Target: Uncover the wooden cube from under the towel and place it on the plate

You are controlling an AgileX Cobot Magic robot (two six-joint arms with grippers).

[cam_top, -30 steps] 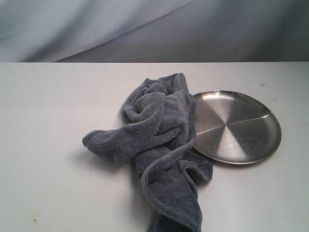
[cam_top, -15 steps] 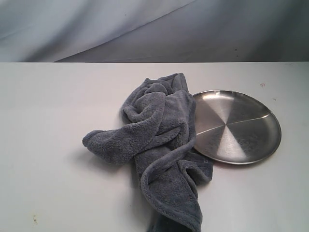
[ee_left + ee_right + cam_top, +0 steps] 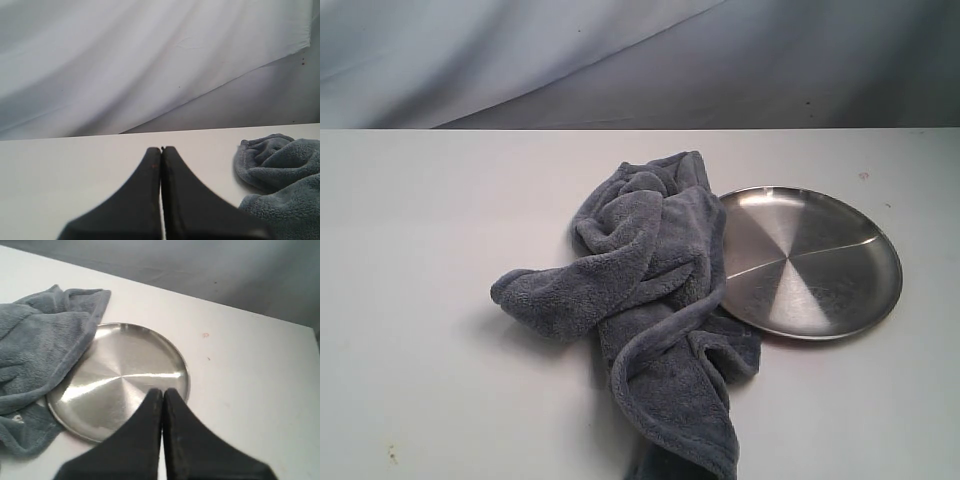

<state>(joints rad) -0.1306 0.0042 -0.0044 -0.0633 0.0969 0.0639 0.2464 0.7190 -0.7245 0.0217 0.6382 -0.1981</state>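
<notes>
The dark blue-grey towel (image 3: 645,290) lies bunched in the middle of the white table, its right edge draped over the left rim of the shiny steel plate (image 3: 810,262). The wooden cube is hidden; no part of it shows. Neither arm appears in the exterior view. In the left wrist view my left gripper (image 3: 161,150) is shut and empty above bare table, with the towel (image 3: 280,175) off to one side. My right gripper (image 3: 162,391) is shut and empty, over the near rim of the plate (image 3: 120,375), with the towel (image 3: 40,340) overlapping the plate's left side.
A grey-white cloth backdrop (image 3: 620,60) hangs behind the table. The towel's lower end reaches the table's front edge (image 3: 680,470). Bare table (image 3: 410,250) lies left of the towel and to the right of the plate.
</notes>
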